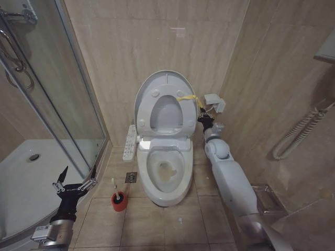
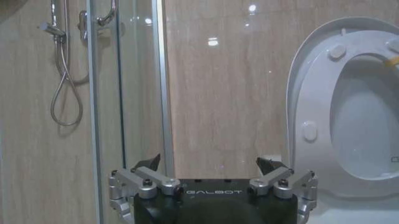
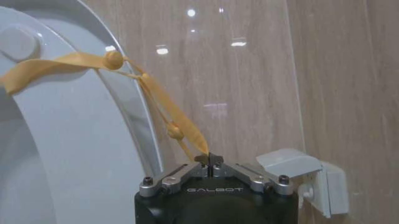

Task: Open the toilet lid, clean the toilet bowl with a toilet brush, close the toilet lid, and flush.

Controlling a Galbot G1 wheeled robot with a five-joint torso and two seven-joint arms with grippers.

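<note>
The toilet lid (image 1: 157, 79) stands upright against the wall, with the ring seat (image 1: 181, 112) raised against it. A yellow loop (image 3: 157, 95) hangs from the lid's edge (image 3: 128, 100), and my right gripper (image 3: 210, 161) is shut on the loop's end, beside the lid's right side (image 1: 201, 117). Below, the toilet bowl (image 1: 166, 191) lies uncovered, with a yellowish stain inside. The toilet brush (image 1: 120, 197) sits in its red holder cup on the floor left of the bowl. My left gripper (image 1: 74, 181) hovers open near the shower door, left of the brush; its fingers (image 2: 153, 163) hold nothing.
A glass shower door (image 1: 78, 120) and white shower tray (image 1: 21, 183) fill the left side. A long white button panel (image 1: 129, 142) hangs beside the bowl, above a floor drain (image 1: 131, 178). A grey wall fitting (image 3: 311, 182) sits right of the lid. Tiled walls close in behind and on the right.
</note>
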